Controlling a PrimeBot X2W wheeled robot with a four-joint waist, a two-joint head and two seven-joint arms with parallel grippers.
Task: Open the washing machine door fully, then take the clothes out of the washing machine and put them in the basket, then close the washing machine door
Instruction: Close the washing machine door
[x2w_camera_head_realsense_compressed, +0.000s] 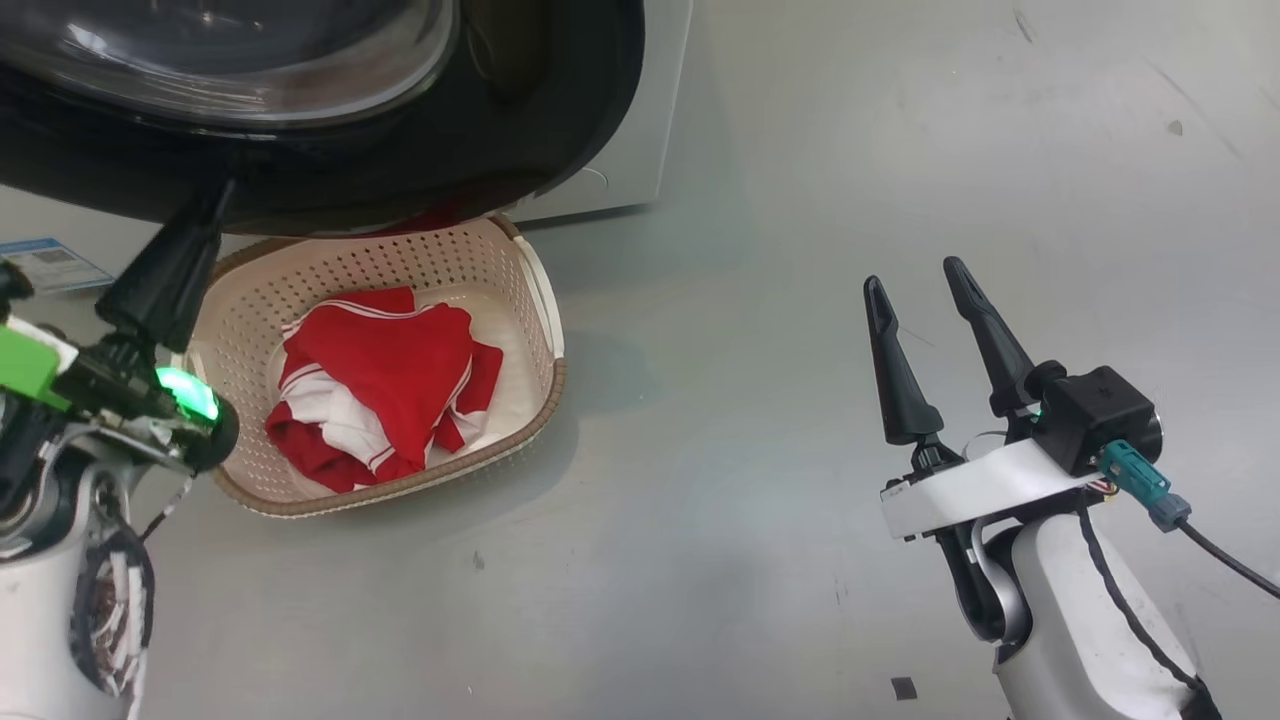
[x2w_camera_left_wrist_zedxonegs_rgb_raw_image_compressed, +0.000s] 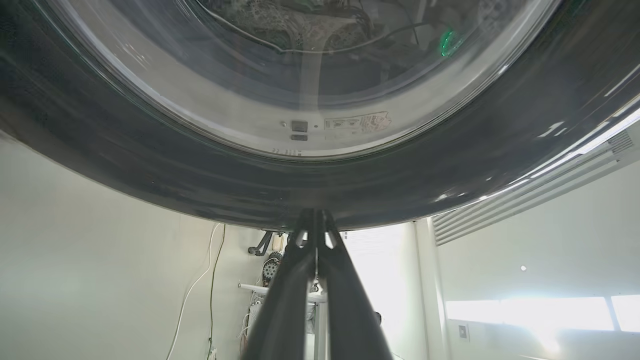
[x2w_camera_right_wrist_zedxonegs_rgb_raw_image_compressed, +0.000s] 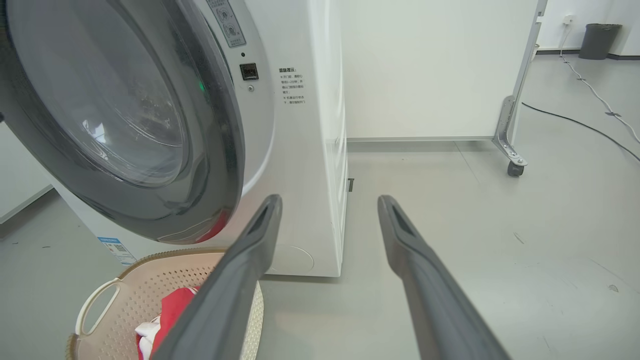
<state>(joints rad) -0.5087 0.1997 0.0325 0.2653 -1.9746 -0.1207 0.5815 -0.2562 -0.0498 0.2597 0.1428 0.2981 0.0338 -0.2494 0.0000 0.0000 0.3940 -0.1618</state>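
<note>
The left tool (x2w_camera_left_wrist_zedxonegs_rgb_raw_image_compressed: 315, 216) had its two fingers pressed together with nothing between them. Their shared tip met the lower edge of the door (x2w_camera_left_wrist_zedxonegs_rgb_raw_image_compressed: 150, 170), on the glossy black rim just under the glass bowl. The fingers' long axis ran straight into that rim, square to its curve, so the door lay directly ahead of the tip, with the machine (x2w_camera_right_wrist_zedxonegs_rgb_raw_image_compressed: 300, 175) beyond the door. The door stood ajar, its free edge a little off the machine's front, where the latch hole showed. A red patch sat at the door's bottom edge; whether it was cloth or a reflection I could not tell. Below the door stood the basket (x2w_camera_head_realsense_compressed: 545, 300), its far rim tucked under the door, with the clothes (x2w_camera_head_realsense_compressed: 385, 380) heaped inside. The right tool (x2w_camera_head_realsense_compressed: 915, 275) had its fingers spread wide and empty, well apart from the door, over bare floor (x2w_camera_head_realsense_compressed: 780, 520) past the basket. The left arm was plainly the nearer one, in contact with the door, so closing looked to turn on a push along the finger axis toward the machine, without the tip sliding off the slick rim
</note>
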